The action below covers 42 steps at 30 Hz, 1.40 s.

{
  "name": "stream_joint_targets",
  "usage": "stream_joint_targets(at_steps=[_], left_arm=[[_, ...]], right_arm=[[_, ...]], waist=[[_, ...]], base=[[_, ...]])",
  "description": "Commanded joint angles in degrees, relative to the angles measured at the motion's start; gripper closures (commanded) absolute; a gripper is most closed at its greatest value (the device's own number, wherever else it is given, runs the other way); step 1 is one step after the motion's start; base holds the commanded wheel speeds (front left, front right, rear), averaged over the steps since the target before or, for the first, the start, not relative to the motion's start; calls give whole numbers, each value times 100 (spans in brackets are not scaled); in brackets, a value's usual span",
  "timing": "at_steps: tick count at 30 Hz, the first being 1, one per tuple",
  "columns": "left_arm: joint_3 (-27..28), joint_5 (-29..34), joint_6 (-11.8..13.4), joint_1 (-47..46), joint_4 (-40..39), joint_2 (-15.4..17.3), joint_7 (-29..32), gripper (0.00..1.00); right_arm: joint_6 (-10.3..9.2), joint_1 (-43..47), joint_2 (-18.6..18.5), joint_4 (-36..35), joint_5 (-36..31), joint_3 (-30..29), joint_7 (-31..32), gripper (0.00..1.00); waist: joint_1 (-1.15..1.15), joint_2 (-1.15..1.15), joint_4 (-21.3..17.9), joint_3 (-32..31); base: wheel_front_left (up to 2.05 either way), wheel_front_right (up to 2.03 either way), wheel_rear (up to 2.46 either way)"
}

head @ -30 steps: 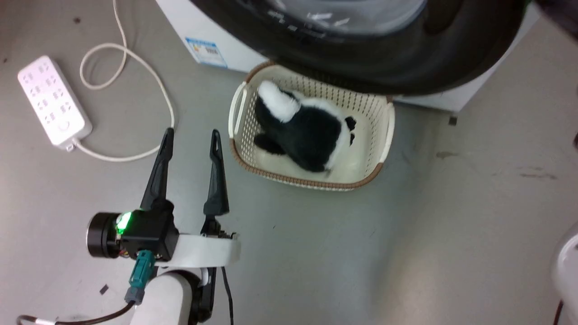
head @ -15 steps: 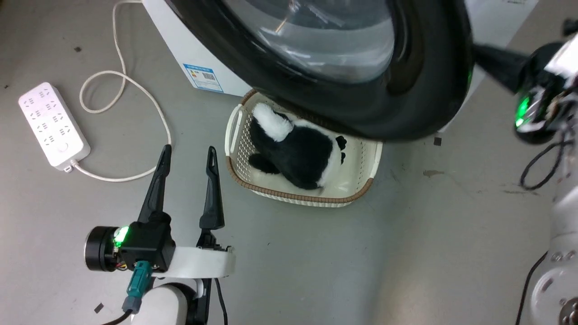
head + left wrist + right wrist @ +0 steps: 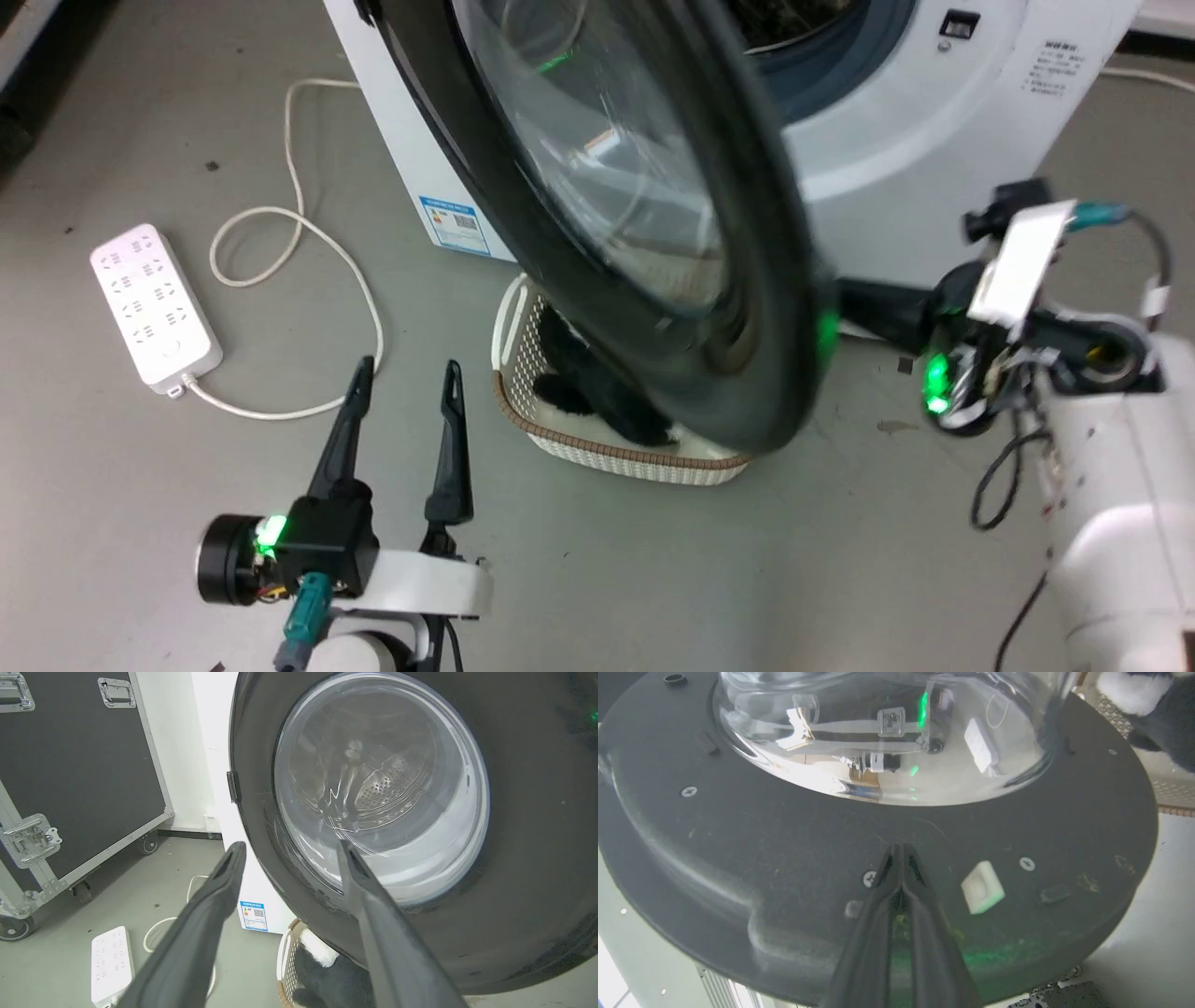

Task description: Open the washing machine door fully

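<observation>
R gripper [image 3: 900, 851], fingers [image 3: 878, 919] pinched empty, is pushing washing machine door [image 3: 775, 308] from inside to swing it wider; L gripper [image 3: 406, 373] is hovering, fingers wide.

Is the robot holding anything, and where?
Nothing is held. The left claw is open and empty; the right claw is shut on nothing, its tips seemingly pressed against the inside of the washing machine door.

Left claw [image 3: 410, 366] spread; right claw [image 3: 899, 849] seemingly pinched together.
</observation>
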Motion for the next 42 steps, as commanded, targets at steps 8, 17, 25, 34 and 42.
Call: stream_joint_targets(at_steps=[8, 17, 25, 34, 42], left_arm=[[-232, -87, -19, 220, 237, 6, -32, 0], [-231, -149, -6, 218, 323, 6, -32, 0], [-143, -368, -64, 218, 382, 6, -32, 0], [262, -452, -255, 278, 402, 6, -32, 0], [596, -348, -451, 574, 336, 7, -32, 0]], right_arm=[[-3, 1127, 45, -876, 1501, 2096, -605, 100], [-3, 1271, 14, -1061, 1523, 2423, -1181, 100], [-3, 1520, -540, -2159, 365, 1990, -2805, 0], [-3, 2614, -1732, -3983, -2995, 2221, -6062, 0], [-3, 4193, -1052, -4394, -5625, 1427, -7632, 0]], waist=[[1, 0, 153, -222], [1, 0, 101, -258], [1, 0, -185, -452], [1, 0, -658, -678], [1, 0, -1065, -868]], base=[[0, 0, 0], [0, 0, 0], [0, 0, 0], [0, 0, 0], [0, 0, 0]])
